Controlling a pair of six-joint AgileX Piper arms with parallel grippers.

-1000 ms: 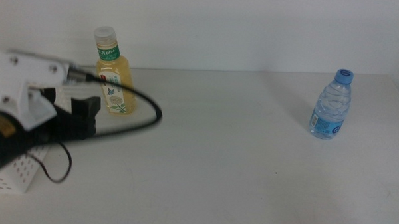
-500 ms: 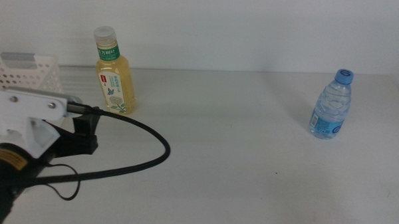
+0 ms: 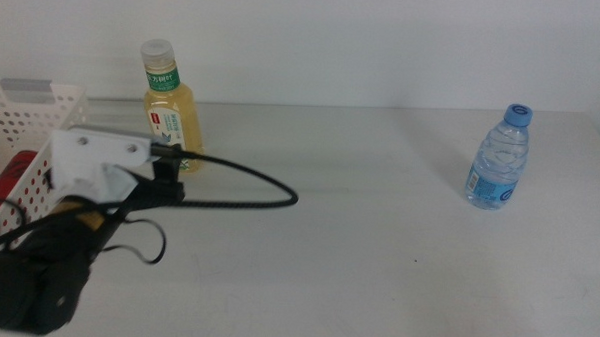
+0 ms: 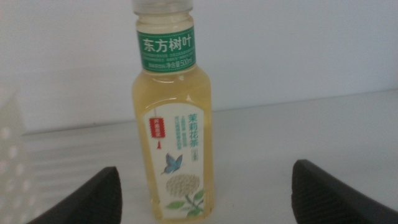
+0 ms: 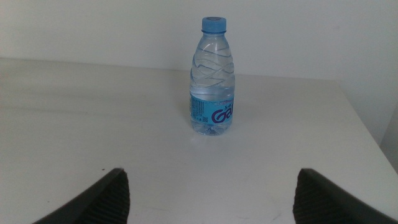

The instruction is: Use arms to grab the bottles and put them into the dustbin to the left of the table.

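Yellow bottle (image 4: 172, 118) stands upright just beyond the wide-open, empty left hand (image 4: 208, 199).

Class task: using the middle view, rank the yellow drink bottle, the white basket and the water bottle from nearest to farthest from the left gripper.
Measured from the left gripper:
1. Yellow drink bottle, just behind it.
2. White basket, at the table's left edge.
3. Water bottle, far right.

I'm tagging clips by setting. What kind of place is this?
Probably a robot lab test bench: a bare off-white table against a blank wall, staged with a yellow bottle, a water bottle and a perforated white basket.
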